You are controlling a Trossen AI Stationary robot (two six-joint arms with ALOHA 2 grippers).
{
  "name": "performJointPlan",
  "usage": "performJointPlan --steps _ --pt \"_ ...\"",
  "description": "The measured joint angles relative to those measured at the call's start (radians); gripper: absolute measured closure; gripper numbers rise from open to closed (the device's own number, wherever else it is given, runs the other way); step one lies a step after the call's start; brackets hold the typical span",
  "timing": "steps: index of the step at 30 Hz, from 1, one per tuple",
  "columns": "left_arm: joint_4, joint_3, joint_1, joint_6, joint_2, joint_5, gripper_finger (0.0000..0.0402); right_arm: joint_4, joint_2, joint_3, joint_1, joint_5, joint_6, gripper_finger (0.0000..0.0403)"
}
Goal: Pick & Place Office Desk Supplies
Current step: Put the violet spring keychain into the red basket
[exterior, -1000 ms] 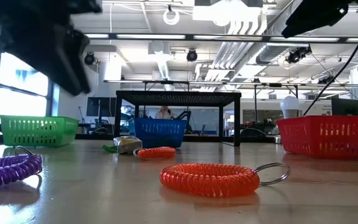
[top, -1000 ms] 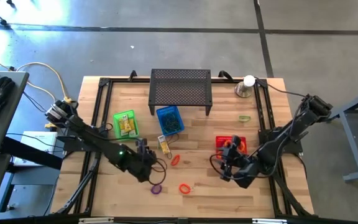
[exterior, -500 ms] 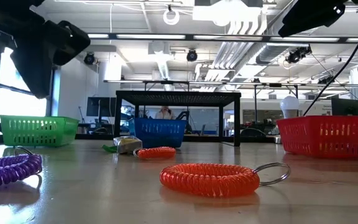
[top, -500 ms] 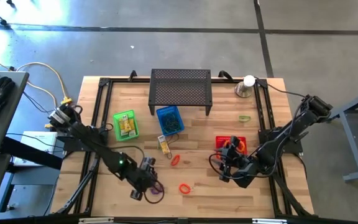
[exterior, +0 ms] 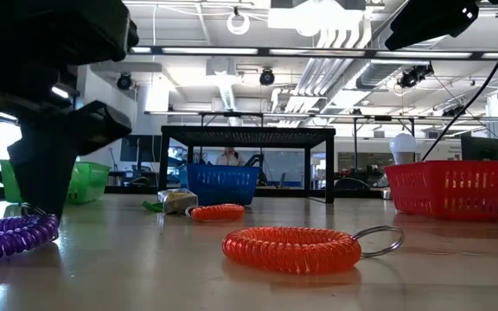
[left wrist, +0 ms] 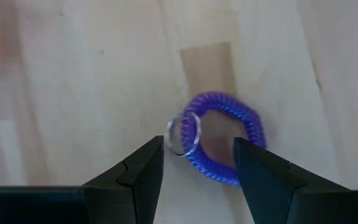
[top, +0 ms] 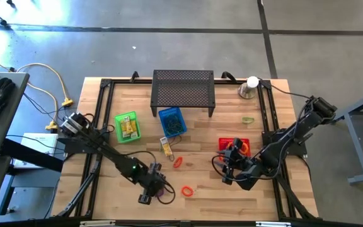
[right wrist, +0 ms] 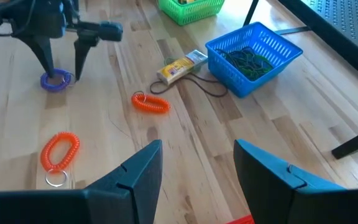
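The left gripper (left wrist: 197, 171) hangs low over a wooden-plank table (top: 207, 198), its two dark fingers parted wide and straddling a purple coiled wrist loop (left wrist: 224, 144) with a small metal key ring (left wrist: 184, 134). The loop lies flat on the boards, ring end between the fingertips, nothing gripped. Beside that gripper, nearer the table's middle, rests an orange coil loop (right wrist: 59, 150); farther off lie a second orange coil (right wrist: 150, 103), a yellow rectangular packet (right wrist: 178, 68) and a blue plastic mesh basket (right wrist: 253, 55) of dark-green bands. The right gripper (right wrist: 197, 165) hovers open and empty near the red basket (top: 234, 146).
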Motion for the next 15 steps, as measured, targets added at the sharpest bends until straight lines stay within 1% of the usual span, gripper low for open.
performJointPlan --steps 4,7,10,15 --pt "0.005 0.002 0.021 0.005 0.014 0.058 0.0217 0.012 0.000 0.000 0.000 0.000 0.000 0.0216" --pt "-0.002 0.002 0.027 0.007 0.014 0.072 0.0236 0.022 0.000 0.000 0.000 0.000 -0.001 0.0216" --pt "-0.009 0.002 0.027 0.019 0.015 0.071 0.0280 0.024 0.000 0.000 0.000 0.000 -0.001 0.0216" --pt "-0.020 0.002 0.029 0.026 0.016 0.071 0.0376 0.030 0.000 0.000 0.000 0.003 -0.002 0.0216"
